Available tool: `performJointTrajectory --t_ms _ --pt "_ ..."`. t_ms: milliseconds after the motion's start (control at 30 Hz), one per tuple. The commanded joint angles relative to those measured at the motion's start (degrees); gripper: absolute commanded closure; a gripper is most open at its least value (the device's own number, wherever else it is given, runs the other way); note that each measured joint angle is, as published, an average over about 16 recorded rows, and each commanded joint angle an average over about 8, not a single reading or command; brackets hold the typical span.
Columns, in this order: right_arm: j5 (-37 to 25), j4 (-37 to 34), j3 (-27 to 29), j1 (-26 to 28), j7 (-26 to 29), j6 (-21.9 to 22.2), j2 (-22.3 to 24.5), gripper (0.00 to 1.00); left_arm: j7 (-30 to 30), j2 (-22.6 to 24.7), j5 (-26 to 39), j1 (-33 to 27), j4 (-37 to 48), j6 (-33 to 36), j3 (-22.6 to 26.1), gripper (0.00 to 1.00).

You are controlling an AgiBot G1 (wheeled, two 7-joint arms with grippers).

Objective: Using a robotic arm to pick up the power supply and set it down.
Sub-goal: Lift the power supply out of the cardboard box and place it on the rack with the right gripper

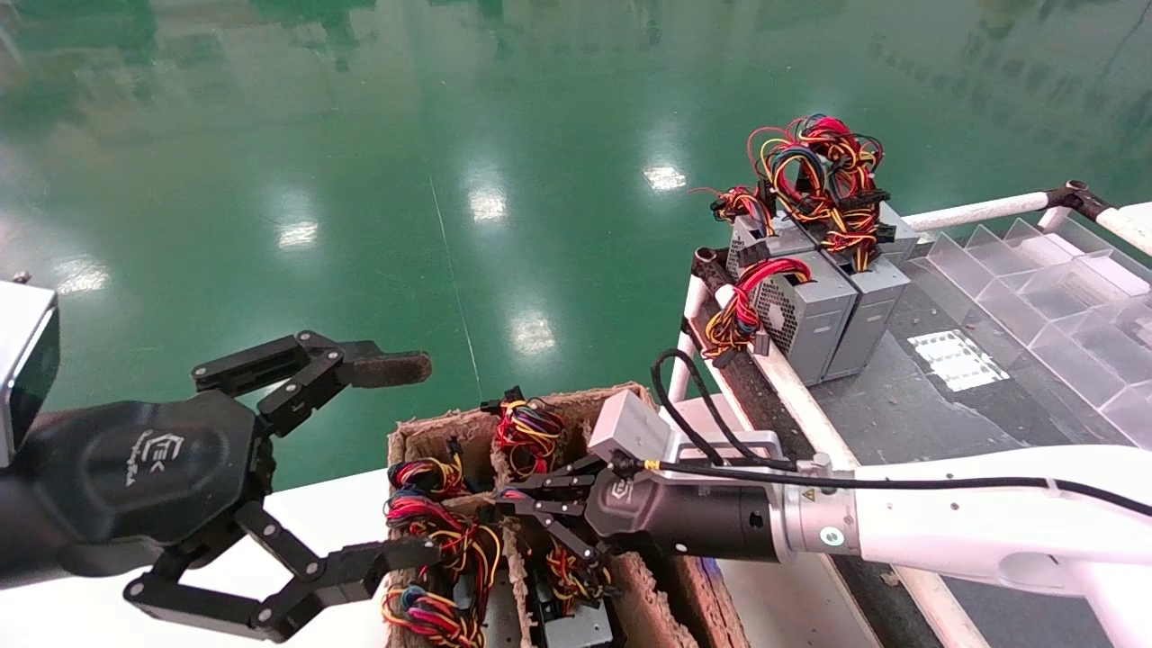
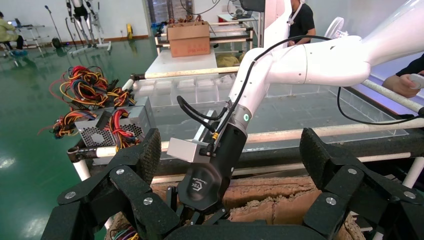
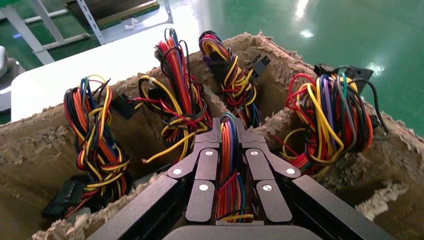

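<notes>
The table (image 1: 909, 405) at 3 o'clock already carries several supplies (image 1: 832, 301) grouped together at its far-left corner, so some of the job looks done. The pulp tray (image 1: 423, 441) at 6 o'clock has several more wire bundles in its pockets, so work remains. The right gripper (image 1: 526, 508) reaches into the tray's middle pocket; the wrist view shows its fingers (image 3: 207, 160) closed narrowly around an upright bundle of wires (image 3: 230, 165) belonging to the power supply (image 1: 576, 621), whose grey body sits low in the pocket. By my reading, the grasp is made; lifting and setting down are left. The left gripper (image 1: 360, 468) hangs at 8 o'clock, fingers wide, holding nothing.
</notes>
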Motion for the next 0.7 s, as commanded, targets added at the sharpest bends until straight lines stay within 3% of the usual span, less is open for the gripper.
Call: performJointTrajectory --t_ms 33,400,700 --pt "0.15 0.19 0.12 -0.28 -0.02 0.1 0.2 1.0 0.0 0.0 0.0 0.0 0.0 0.0 0.0 0.0" --pt "9.98 7.37 6.92 -3.28 -0.74 -1.73 6.54 1.0 0.0 0.0 0.0 0.0 0.0 0.0 0.0 0.0" --pt "21.48 11.23 15.43 -3.82 2.01 -2.27 13.51 1.0 0.0 0.0 0.0 0.0 0.0 0.0 0.01 0.0"
